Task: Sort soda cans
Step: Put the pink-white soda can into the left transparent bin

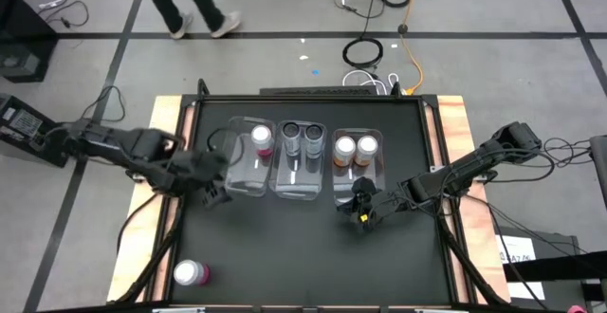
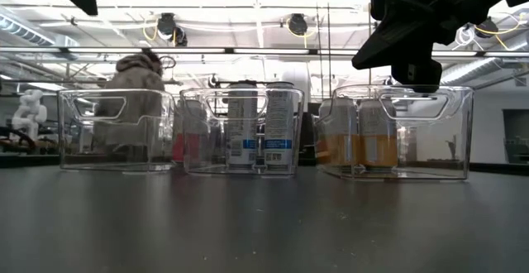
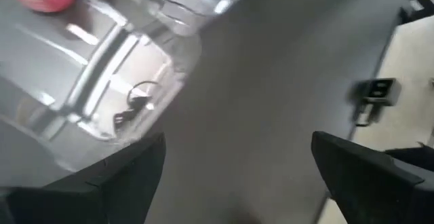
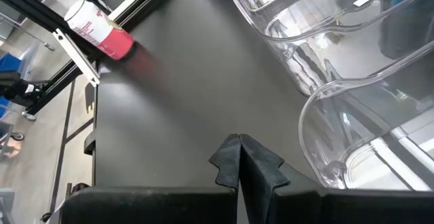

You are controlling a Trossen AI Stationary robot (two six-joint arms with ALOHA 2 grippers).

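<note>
Three clear bins stand in a row mid-table. The left bin [image 1: 248, 166] holds one pink can [image 1: 262, 140], the middle bin [image 1: 300, 182] two dark cans [image 1: 303, 135], and the right bin [image 1: 357, 182] two orange cans [image 1: 355, 148]. Another pink can [image 1: 190, 273] [image 4: 102, 30] rests on the bare tabletop near the front left corner. My left gripper [image 1: 214, 195] [image 3: 237, 183] hangs open above the table by the left bin's near left corner, with nothing between its fingers. My right gripper [image 1: 360, 214] [image 4: 241, 161] is shut and empty, just in front of the right bin.
The bins' clear walls [image 2: 401, 132] stand well below my left gripper. Bare dark tabletop [image 1: 303, 256] spreads from the bins to the near edge. Black frame rails [image 1: 180, 152] run along the table's sides. A person's legs [image 1: 190, 5] show on the floor beyond the far edge.
</note>
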